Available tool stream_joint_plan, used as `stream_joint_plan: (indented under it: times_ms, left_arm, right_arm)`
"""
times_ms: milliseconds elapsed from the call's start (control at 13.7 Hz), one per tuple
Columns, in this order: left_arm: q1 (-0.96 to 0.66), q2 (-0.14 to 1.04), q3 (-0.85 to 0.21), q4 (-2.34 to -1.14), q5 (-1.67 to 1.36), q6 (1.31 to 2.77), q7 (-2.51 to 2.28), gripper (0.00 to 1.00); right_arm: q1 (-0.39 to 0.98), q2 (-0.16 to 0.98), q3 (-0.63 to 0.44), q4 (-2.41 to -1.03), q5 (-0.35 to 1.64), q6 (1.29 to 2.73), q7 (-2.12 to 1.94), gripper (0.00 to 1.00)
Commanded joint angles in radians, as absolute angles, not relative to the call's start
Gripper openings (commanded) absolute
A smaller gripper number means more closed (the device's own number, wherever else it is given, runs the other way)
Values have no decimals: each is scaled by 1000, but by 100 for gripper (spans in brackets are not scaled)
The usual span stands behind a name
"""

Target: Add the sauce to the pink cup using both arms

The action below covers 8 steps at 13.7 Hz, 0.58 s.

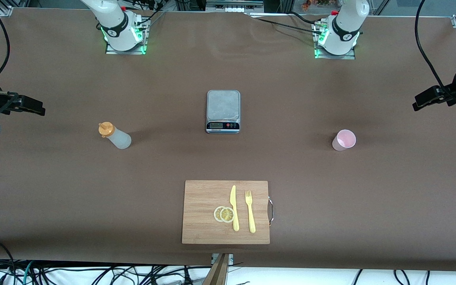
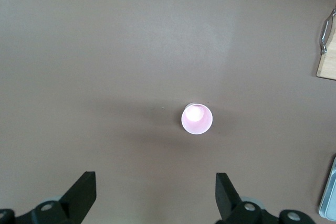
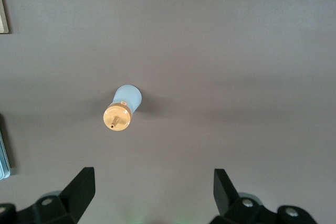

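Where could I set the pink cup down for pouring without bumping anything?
Bare tabletop lies between the sauce bottle and the scale, and between the scale and the pink cup. The strip between scale and cutting board is narrower. The board is crowded with knife, fork and lemon slices.

The right pincer [image 3: 148, 192] hangs above the brown surface [image 3: 236, 51] with its two black fingers [image 3: 81, 184] spread wide apart and nothing between them. Below it stands the sauce bottle [image 3: 122, 109], upright on the surface and seen almost from straight above: a translucent whitish body topped by an orange nozzle cap [image 3: 116, 117] with a small spout at its middle. The bottle touches neither finger and casts a soft shadow on the surface beside it. A pale wooden corner [image 3: 3, 17] shows at one edge of the view, and a sliver of a pale bluish object [image 3: 3, 156] at the same edge, both well apart from the bottle.
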<state>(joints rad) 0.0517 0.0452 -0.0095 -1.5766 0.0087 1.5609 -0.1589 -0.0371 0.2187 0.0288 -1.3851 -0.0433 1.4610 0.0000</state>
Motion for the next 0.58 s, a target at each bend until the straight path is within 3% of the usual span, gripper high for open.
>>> stream_joint_plan:
  times_ms: [0,512]
  left_arm:
    - [51,54,-12,-1554,-12,1554,-195,100]
    - [52,52,-11,-1568,-11,1551,-183,100]
  right_arm:
    - [-41,225,28,-1370,-40,1456,-12,100]
    - [-38,225,29,-1368,-41,1456,-14,100]
